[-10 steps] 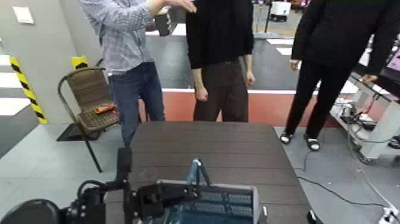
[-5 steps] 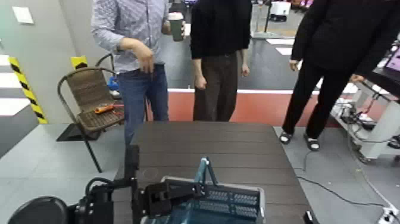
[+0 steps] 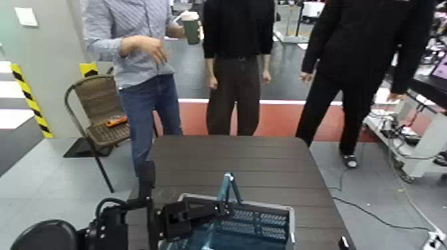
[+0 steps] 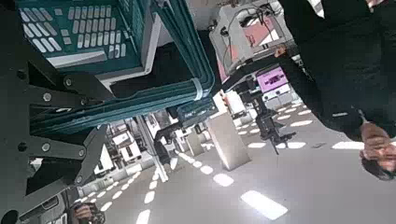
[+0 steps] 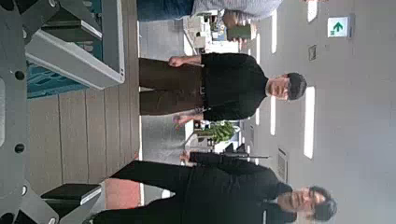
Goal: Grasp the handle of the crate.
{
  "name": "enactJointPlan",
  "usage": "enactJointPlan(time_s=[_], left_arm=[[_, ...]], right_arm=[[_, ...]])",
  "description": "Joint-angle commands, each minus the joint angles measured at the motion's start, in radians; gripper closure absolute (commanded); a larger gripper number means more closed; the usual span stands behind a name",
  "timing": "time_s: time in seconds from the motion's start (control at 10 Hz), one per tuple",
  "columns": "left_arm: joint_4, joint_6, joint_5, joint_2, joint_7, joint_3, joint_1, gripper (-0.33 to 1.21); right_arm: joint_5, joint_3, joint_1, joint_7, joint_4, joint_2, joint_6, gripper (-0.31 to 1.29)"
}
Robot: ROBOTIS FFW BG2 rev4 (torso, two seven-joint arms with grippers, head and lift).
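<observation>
Handle first: the thin teal-blue plastic bail handle (image 3: pixel 228 191) stands raised above the rectangular teal lattice crate with its thick grey rim (image 3: pixel 287 219), which sits at the near edge of the dark brown slatted table (image 3: pixel 253 163), at about 6 o'clock in the head view. The black left gripper (image 3: pixel 216 207) reaches in from 8 o'clock and meets the handle low on its near side, just over the crate's rim. In the left wrist view the teal bars of the handle (image 4: pixel 140 98) run between the black fingers (image 4: pixel 56 89), and the jaws are clenched around it, with the crate's lattice wall (image 4: pixel 84 28) close by.

The right gripper (image 5: pixel 14 112) shows only as grey finger parts along the edge of the right wrist view, held beside the crate's grey rim (image 5: pixel 89 56); its jaws are open.

Beyond the table, at 12 o'clock, three people stand: one in a light checked shirt and blue jeans (image 3: pixel 133 53) holding a dark green cup (image 3: pixel 191 30), one in black top and dark brown trousers (image 3: pixel 234 60), and one all in black (image 3: pixel 359 60). A brown wicker chair (image 3: pixel 100 110) stands at 10 o'clock with an orange tool (image 3: pixel 117 121) on its seat.
</observation>
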Motion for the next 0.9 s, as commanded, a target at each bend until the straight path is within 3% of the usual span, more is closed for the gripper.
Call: enactJointPlan(time_s=[0.1, 0.9], left_arm=[[0.002, 0.0, 0.0, -0.008, -0.006, 0.004, 0.007, 1.19], [0.017, -0.015, 0.0, -0.013, -0.034, -0.014, 0.006, 1.19]], right_arm=[[0.003, 0.0, -0.001, -0.001, -0.004, -0.002, 0.003, 0.15], [0.023, 0.003, -0.006, 0.003, -0.013, -0.011, 0.016, 0.15]])
